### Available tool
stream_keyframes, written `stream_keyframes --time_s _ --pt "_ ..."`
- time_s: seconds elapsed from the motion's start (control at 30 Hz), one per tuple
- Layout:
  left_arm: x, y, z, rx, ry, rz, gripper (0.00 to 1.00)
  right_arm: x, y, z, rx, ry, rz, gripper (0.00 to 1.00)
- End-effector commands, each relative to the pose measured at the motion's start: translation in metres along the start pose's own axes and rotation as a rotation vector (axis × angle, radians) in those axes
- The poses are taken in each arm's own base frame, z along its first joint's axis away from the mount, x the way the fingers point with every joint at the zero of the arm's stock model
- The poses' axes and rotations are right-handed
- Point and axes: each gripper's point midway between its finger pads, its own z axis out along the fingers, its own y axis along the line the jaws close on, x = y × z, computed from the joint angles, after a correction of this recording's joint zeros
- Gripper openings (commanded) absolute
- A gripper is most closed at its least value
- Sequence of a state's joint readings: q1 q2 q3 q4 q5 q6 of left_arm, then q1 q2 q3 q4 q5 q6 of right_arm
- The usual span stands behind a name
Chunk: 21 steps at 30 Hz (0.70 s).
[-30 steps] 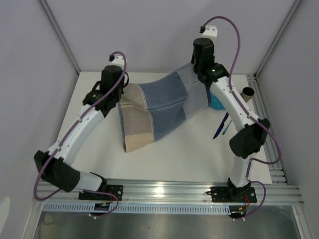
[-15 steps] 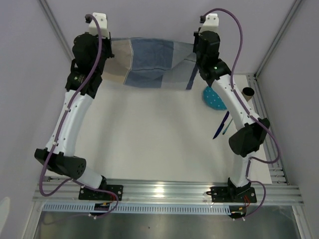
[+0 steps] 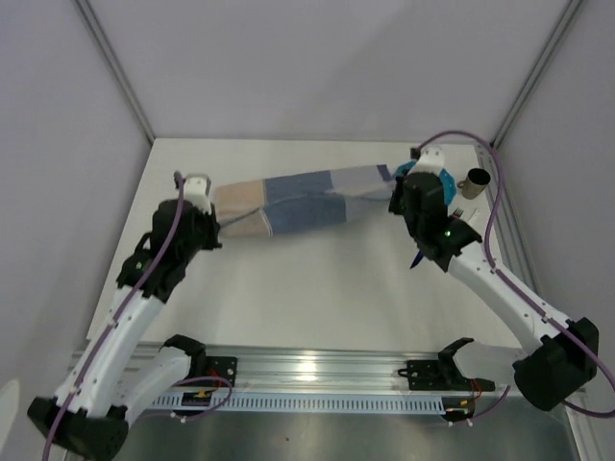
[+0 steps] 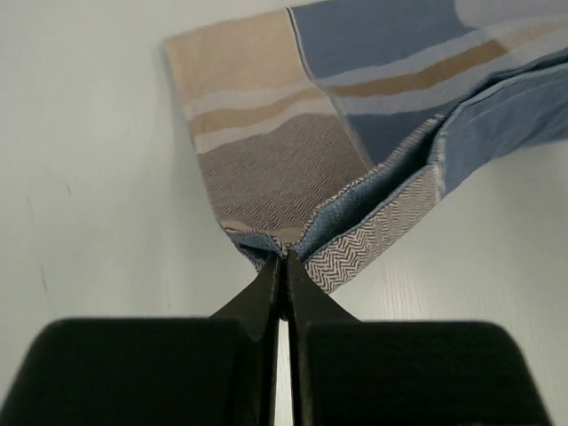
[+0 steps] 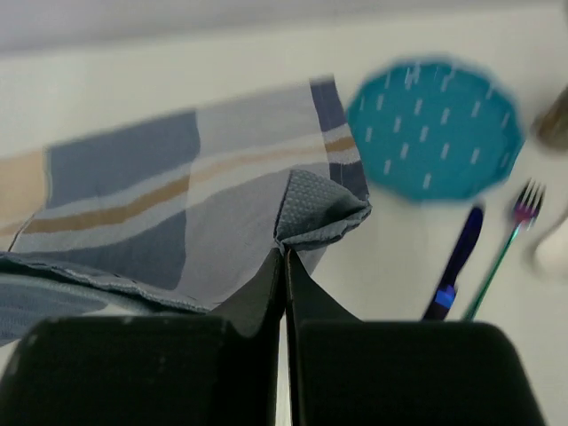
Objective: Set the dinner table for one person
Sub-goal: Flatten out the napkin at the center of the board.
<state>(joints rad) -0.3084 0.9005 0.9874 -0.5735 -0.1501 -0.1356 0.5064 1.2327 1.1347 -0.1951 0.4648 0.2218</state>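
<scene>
Dinner table, the big white matte top w/ silver rails at the near edge, fills the space under both arms btw the grey walls. Its surface looks plain and smooth, so I think cloth slides easily on it. Main risk is w/ the placemat: the left gripper has its jaws fully closed on one corner of it, and the right gripper is closed the same way on the opposite end. Each pinch takes only a very small bit of fabric, so if the arms pull apart more, one corner can slip out and the mat drops crooked. Also the cloth is not flat: it is doubled over along its length, w/ a fold of the underside visible in both wrist views. A release at this pos. probably leaves it creased and narrow, not spread. Second risk is on the right side: the teal plate lies just beside the held corner, the knife and fork are near it, and a brown cup stands at the far right edge. A move of the right arm toward them can push the plate or drag cloth over it. The mat stretches across the far half of the table, well apart from the arm bases.
</scene>
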Motion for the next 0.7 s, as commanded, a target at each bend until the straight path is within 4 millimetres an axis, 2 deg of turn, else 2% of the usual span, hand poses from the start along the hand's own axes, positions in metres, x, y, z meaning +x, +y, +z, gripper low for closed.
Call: stream_keyframes --time_s 0.0,0.03,0.13,0.23,0.3,0.33,0.4,0.43,0.47,0.5,0.53,0.57,0.67 --pt "0.041 -0.002 -0.039 0.012 0.002 -0.206 0.00 0.075 0.011 -0.044 -0.048 0.184 0.162 0.00" --pt "0.053 0.001 -0.042 -0.002 0.024 -0.227 0.00 0.087 0.014 -0.051 -0.072 0.222 0.160 0.00" --pt "0.074 -0.010 -0.054 0.064 0.093 -0.254 0.01 0.118 0.021 -0.069 -0.097 0.331 0.134 0.00" --pt "0.082 -0.033 -0.065 0.180 0.157 -0.287 0.01 0.137 0.023 -0.080 -0.100 0.416 0.100 0.00" --pt "0.089 -0.048 -0.071 0.259 0.202 -0.316 0.01 0.148 0.028 -0.088 -0.122 0.443 0.078 0.14" --pt "0.092 -0.051 -0.072 0.277 0.215 -0.319 0.01 0.149 0.028 -0.091 -0.128 0.443 0.073 0.23" --pt "0.102 -0.053 -0.075 0.282 0.260 -0.326 0.01 0.149 0.030 -0.096 -0.145 0.438 0.058 0.13" --pt "0.102 -0.055 -0.078 0.296 0.263 -0.321 0.01 0.145 0.029 -0.096 -0.144 0.426 0.058 0.12" --pt "0.098 -0.056 -0.082 0.307 0.257 -0.318 0.01 0.142 0.027 -0.096 -0.134 0.416 0.053 0.20" --pt "0.097 -0.059 -0.084 0.331 0.255 -0.314 0.01 0.138 0.026 -0.096 -0.128 0.408 0.047 0.21" --pt "0.090 -0.061 -0.088 0.349 0.235 -0.310 0.01 0.131 0.028 -0.095 -0.131 0.392 0.041 0.15" --pt "0.088 -0.062 -0.089 0.358 0.223 -0.305 0.00 0.126 0.027 -0.094 -0.131 0.379 0.029 0.00" --pt "0.086 -0.062 -0.087 0.354 0.224 -0.304 0.00 0.116 0.027 -0.091 -0.115 0.353 0.022 0.00"
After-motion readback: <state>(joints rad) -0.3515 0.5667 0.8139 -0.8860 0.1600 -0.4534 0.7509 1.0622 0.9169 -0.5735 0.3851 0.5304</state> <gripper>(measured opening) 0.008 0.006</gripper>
